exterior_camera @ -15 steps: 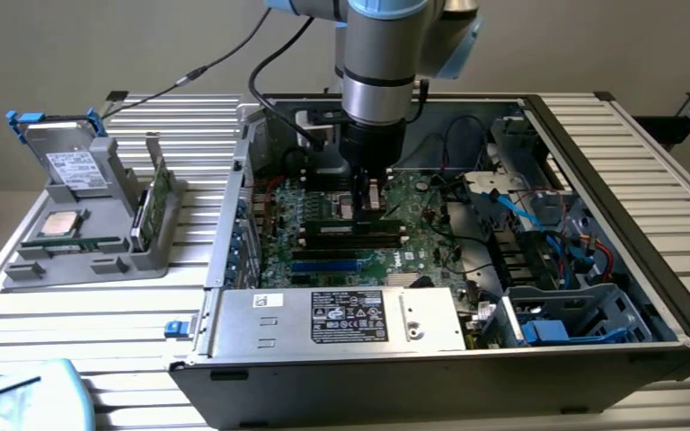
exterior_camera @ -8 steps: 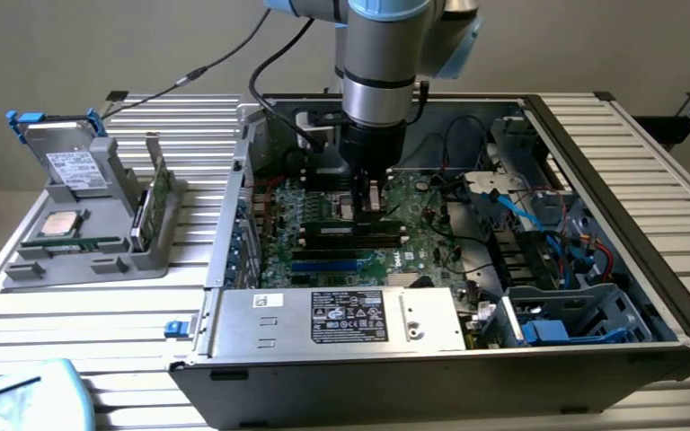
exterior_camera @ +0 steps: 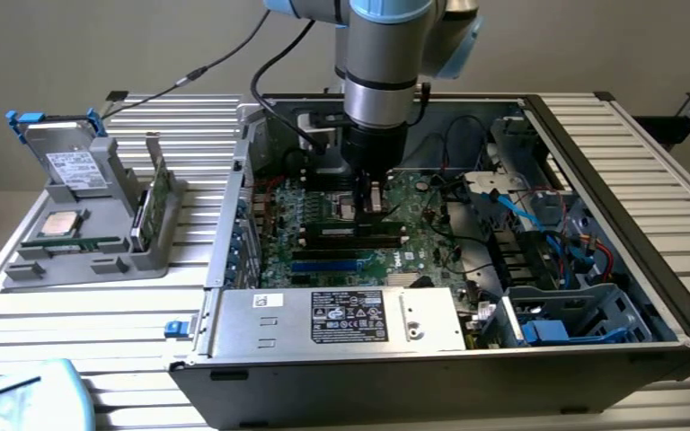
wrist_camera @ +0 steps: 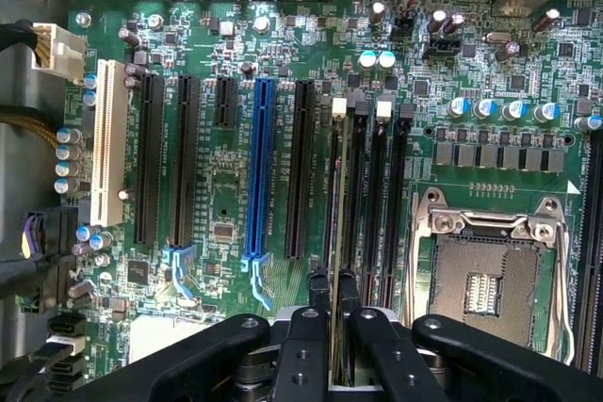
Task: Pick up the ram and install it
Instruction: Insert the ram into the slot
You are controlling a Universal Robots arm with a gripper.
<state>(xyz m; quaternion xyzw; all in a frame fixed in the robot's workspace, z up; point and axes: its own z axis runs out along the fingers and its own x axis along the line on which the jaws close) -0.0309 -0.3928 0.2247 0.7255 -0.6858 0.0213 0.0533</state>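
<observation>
We see the gripper (exterior_camera: 370, 205) low inside the open computer case (exterior_camera: 441, 388), its fingers (wrist_camera: 317, 294) pinched narrowly on the ram (wrist_camera: 336, 233). The ram stands edge-on along the memory slots (wrist_camera: 377, 195), beside the empty processor socket (wrist_camera: 485, 275); we cannot tell whether it is seated

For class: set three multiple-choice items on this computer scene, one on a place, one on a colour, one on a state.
1. The gripper hangs: A over the circuit board inside the open case; B outside it; C over a keyboard.
2. One long slot between black ones is: A red; B blue; C yellow.
3. The gripper is: A open; B shut on nothing; C shut on the ram stick.
Key: 1 A, green board lies beneath it. 2 B, it shows blue. 3 C, the stick sits edge-on between its fingers.
</observation>
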